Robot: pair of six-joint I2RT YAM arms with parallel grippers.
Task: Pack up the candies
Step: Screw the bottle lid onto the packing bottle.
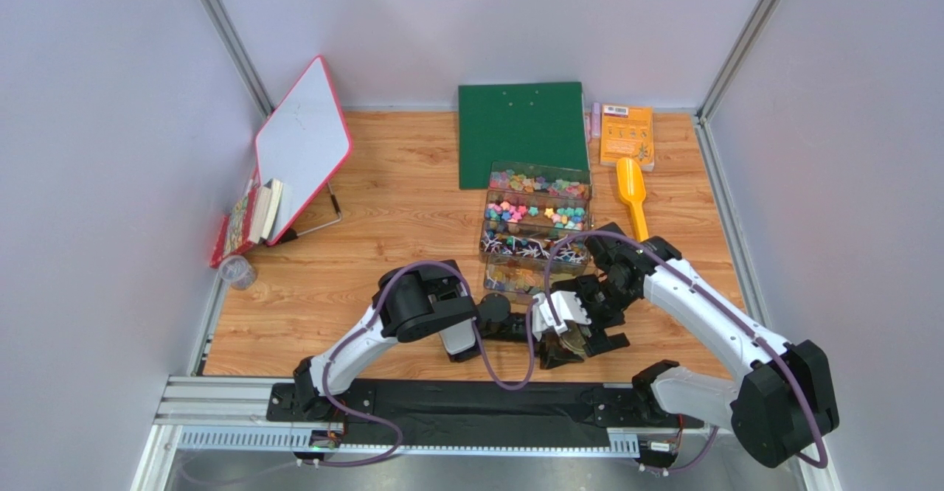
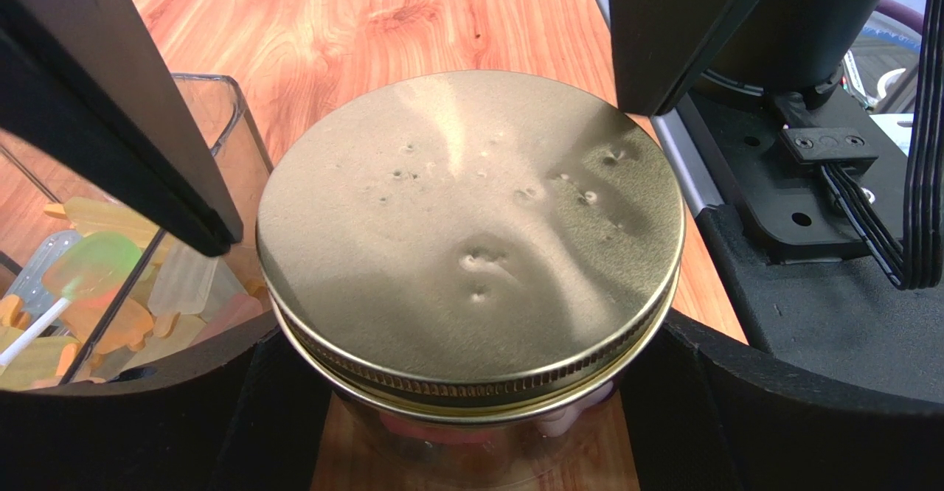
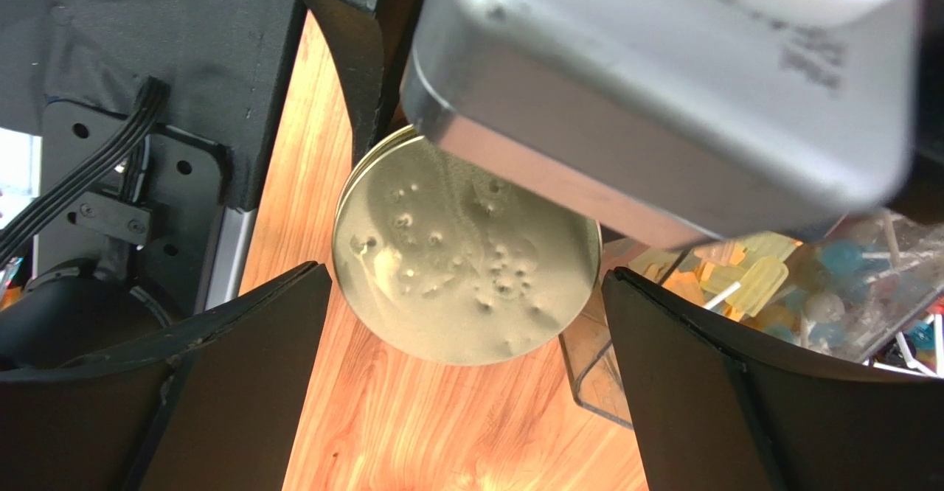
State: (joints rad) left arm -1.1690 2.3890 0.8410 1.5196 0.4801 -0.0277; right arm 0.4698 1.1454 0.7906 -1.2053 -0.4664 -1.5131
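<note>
The wooden table [image 1: 388, 204] carries everything, with both arms reaching in to meet near its front middle. At the far edge lies a green board [image 1: 521, 126], and at the left a red-framed whiteboard [image 1: 301, 143] leans tilted. Just in front of the green board stands a clear compartment box [image 2: 249, 143], with an orange book [image 1: 627, 135] and a yellow scoop [image 1: 632, 195] to its right. Just beside the box's near end stands a glass jar [image 2: 465, 441], upright, closed by a dented gold lid [image 2: 471, 237]. The left gripper [image 2: 465, 331] reaches in from the side, its two dark fingers pressed against opposite sides of the glass just under the lid rim, so it grips the jar. The right gripper [image 3: 465, 273] hangs above the lid with its jaws spread wide, each finger outside the lid's edge and holding nothing. The candies [image 1: 537, 212], tiny and pink, yellow, green and blue, lie in the compartments of the clear box, apart from both grippers; paler stick sweets [image 2: 100, 281] fill the compartment nearest the jar. Something pink shows through the glass below the lid, too hidden to name
</note>
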